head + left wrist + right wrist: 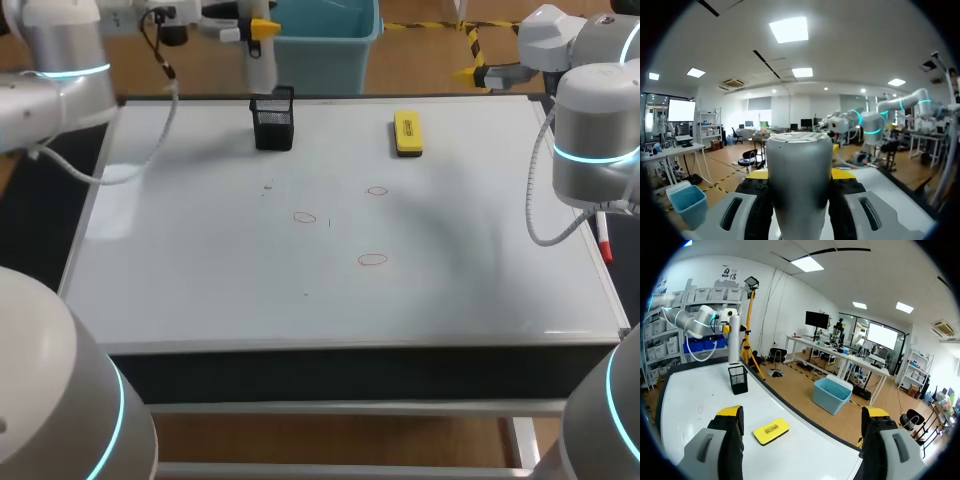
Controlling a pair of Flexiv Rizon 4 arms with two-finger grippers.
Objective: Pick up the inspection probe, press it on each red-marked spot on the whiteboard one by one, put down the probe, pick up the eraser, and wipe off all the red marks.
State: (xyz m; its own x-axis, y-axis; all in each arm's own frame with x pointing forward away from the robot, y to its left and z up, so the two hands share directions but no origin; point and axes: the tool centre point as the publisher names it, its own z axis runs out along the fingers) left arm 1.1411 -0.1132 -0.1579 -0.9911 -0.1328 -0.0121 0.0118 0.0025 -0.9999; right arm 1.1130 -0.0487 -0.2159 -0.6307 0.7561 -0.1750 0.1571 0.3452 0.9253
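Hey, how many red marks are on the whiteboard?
3. The far red mark lies nearest the eraser; the left red mark is out from the black holder; the near red mark is closest to the front edge. Fainter ones may be missed.

A whiteboard (200, 280) lies flat across the tabletop. Three red marks, small hollow ovals, sit near its middle: the far mark (376, 190), the left mark (305, 217) and the near mark (372, 260), each apart from the others. A yellow eraser (407, 133) lies flat near the far edge, well apart from the marks. The probe (260, 68), a smooth grey cylinder, hangs upright, clamped in the left gripper (258, 32) just above a black mesh cup (273, 122).
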